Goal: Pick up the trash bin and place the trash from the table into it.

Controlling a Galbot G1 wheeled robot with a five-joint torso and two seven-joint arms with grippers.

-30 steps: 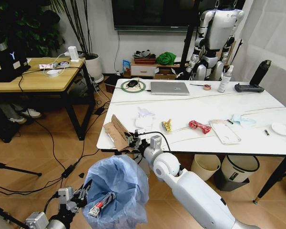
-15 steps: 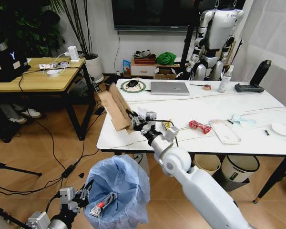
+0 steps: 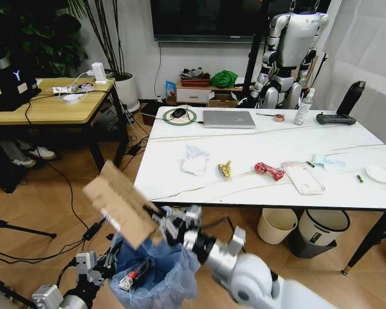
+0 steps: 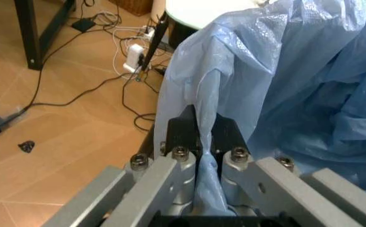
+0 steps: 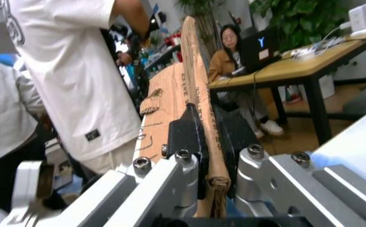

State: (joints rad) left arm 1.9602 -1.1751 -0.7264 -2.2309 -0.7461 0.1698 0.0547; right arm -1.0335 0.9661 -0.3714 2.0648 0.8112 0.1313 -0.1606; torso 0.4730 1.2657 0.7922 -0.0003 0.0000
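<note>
The trash bin (image 3: 156, 273) with its crinkly light-blue bag hangs low in front of me, a red wrapper inside it. My left gripper (image 3: 106, 261) (image 4: 202, 139) is shut on the bag's rim (image 4: 208, 94). My right gripper (image 3: 157, 226) (image 5: 207, 142) is shut on the folded brown cardboard (image 3: 121, 205) (image 5: 192, 85), held just above the bin's left side. On the marble table (image 3: 180, 183) lie crumpled white tissue (image 3: 195, 159), a yellow-black wrapper (image 3: 226, 168), a red wrapper (image 3: 269, 170), a clear plastic tray (image 3: 303, 177), a pale-blue mask (image 3: 328, 161) and a white lid (image 3: 378, 172).
A silver laptop (image 3: 229, 118), a white bottle (image 3: 303, 107) and a black controller (image 3: 345, 106) sit at the table's far side. A cream bin (image 3: 276, 225) and a dark grey bin (image 3: 320, 232) stand under it. A wooden desk (image 3: 45, 103) is to the left, cables on the floor.
My right gripper has carried the cardboard off the table's front left edge, up, then down and left to above the bin. The left gripper and bin stay put.
</note>
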